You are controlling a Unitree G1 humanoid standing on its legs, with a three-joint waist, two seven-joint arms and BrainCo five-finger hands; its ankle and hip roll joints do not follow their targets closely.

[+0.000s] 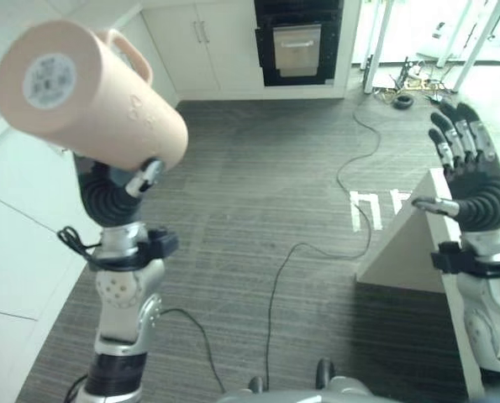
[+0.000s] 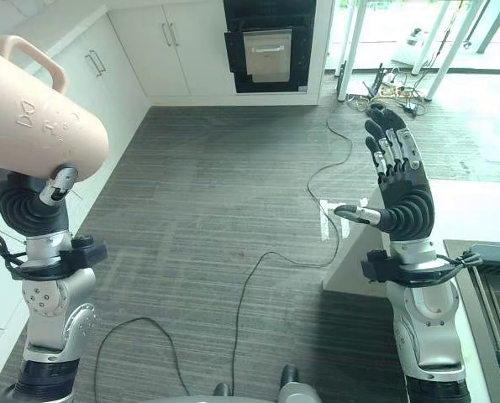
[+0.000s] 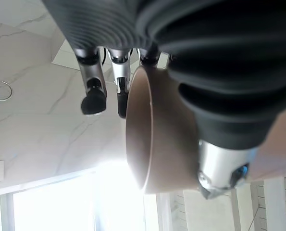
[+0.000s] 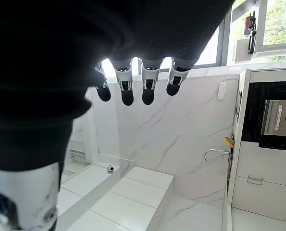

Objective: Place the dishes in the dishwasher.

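A: Left eye view. What did you log for the left hand [image 1: 107, 195]?

B: You had it raised high, fingers and thumb curled round a peach-coloured mug [image 1: 86, 92]. The mug lay tilted nearly on its side, round labelled base toward the camera, handle [image 1: 128, 46] on its far side. It was in the air, clear of every surface.

A: And the right hand [image 1: 468, 180]?

B: You held it up with the fingers straight and spread, thumb out to the side, holding nothing. It stood over the far corner of a pale worktop [image 1: 409, 243].

A: Right eye view?

B: Same scene. The mug [image 2: 35, 109] was in the upper left corner, in your left hand [image 2: 35, 206]. The right hand [image 2: 397, 189] was upright and relaxed. Behind: grey striped floor [image 2: 216, 193], white cabinets [image 2: 161, 46], a black built-in oven [image 2: 271, 42]. At the lower right edge, a wire rack [image 2: 493, 311].

A: Left wrist view?

B: The mug's open rim [image 3: 138, 130] showed edge-on. Dark fingertips [image 3: 93, 98] stuck out past it, thumb [image 3: 224, 168] pressed on the outer wall.

A: Right wrist view?

B: Fingertips [image 4: 127, 94] in a straight row, nothing between them. Beyond them a marbled white wall [image 4: 181, 139] and a faucet [image 4: 217, 153].
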